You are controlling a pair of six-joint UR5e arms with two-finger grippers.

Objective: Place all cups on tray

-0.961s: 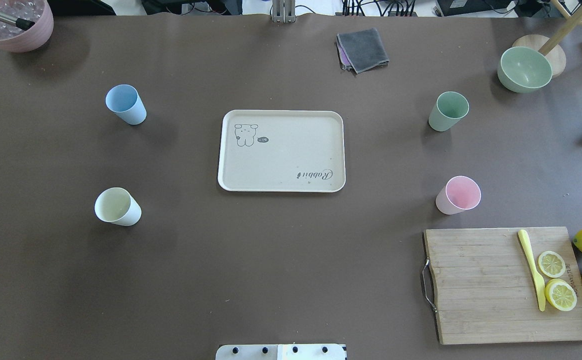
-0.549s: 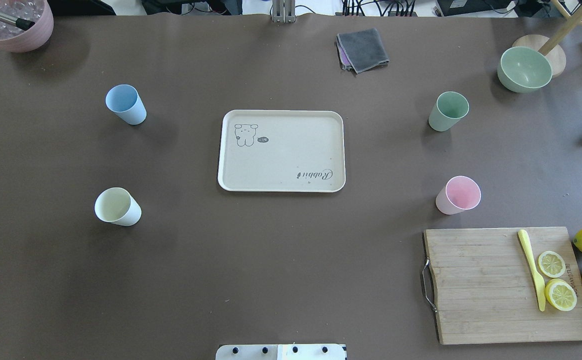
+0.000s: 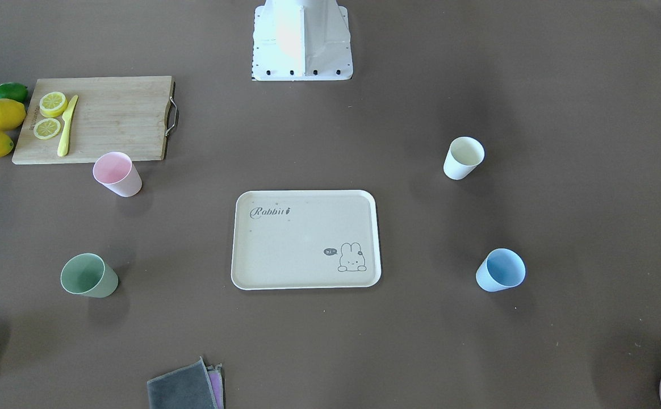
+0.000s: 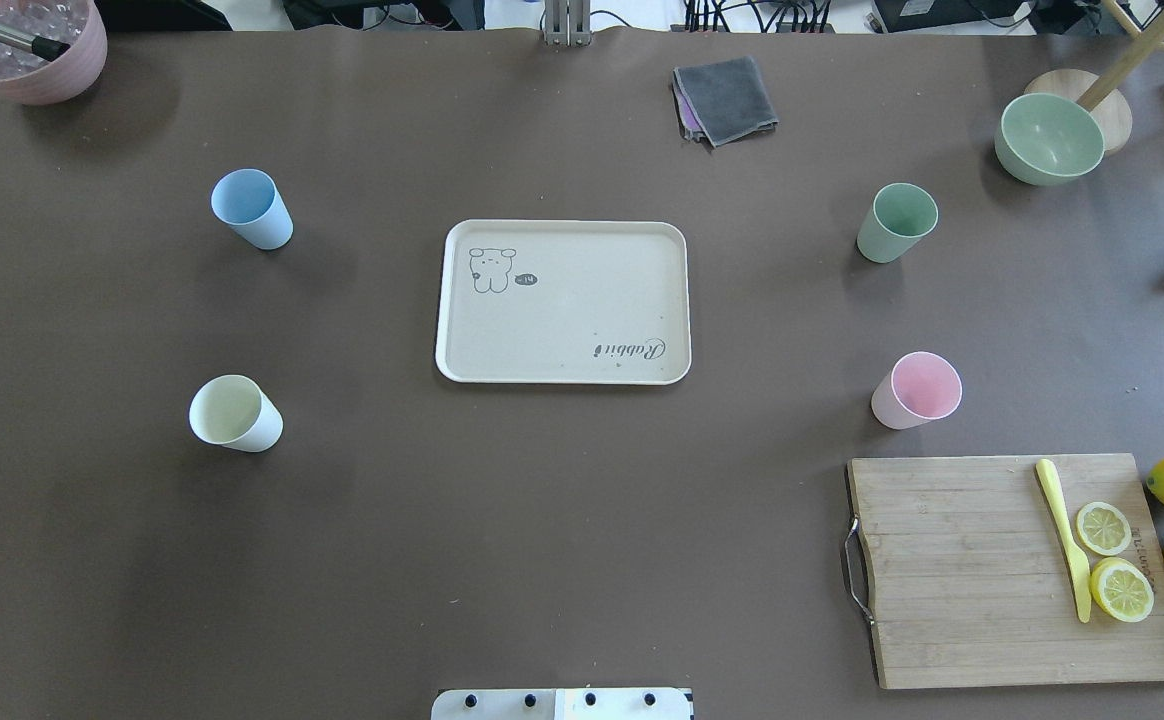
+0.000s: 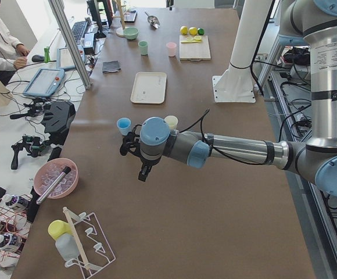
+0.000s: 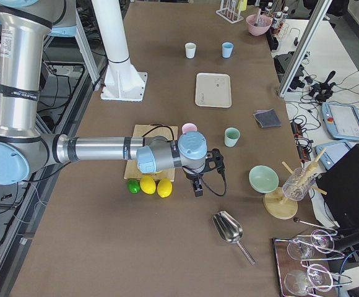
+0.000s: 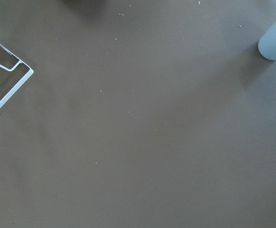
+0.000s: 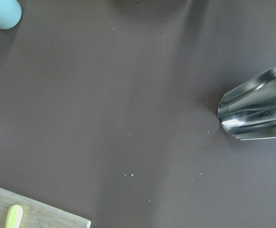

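Stage: nothing is being gripped or carried yet. By my reading the first reach is only beginning, with all four cups off the tray [image 4: 582, 310].
Left side: the blue cup [image 4: 252, 208] and the white cup [image 4: 234, 413] are standing on the robot's left of the tray, well apart from it and from each other.
Right side: the green cup [image 4: 896, 222] and the pink cup [image 4: 915, 390] are standing on its right. The pink one is sitting just beside the far edge of the board [image 4: 952, 570].
Cup pose: each is standing upright, mouth up, long axis vertical, body narrowing toward the base.
Tray pose: it is lying flat and bare at mid-table, its long axis running across the robot's front. The "Rabbit" script is reading upright from the operators' side.
Left gripper [image 5: 143, 172]: it is hanging out toward the table's left end, past the blue and white cups. It is showing only in a side view, so I cannot tell whether its fingers are spread or pressed together.
Right gripper [image 6: 198, 187]: it is hanging over the table near the lemons [image 6: 156, 186], again only in a side view, so its finger state cannot be told.
Doing it well: each arm should be taking the cups on its own side and coming straight down over a rim. It should be pinching the wall firmly, since the taper may be letting a loose grip slide. Each cup should be going down upright in its own corner, so that all four are fitting inside the raised rim.
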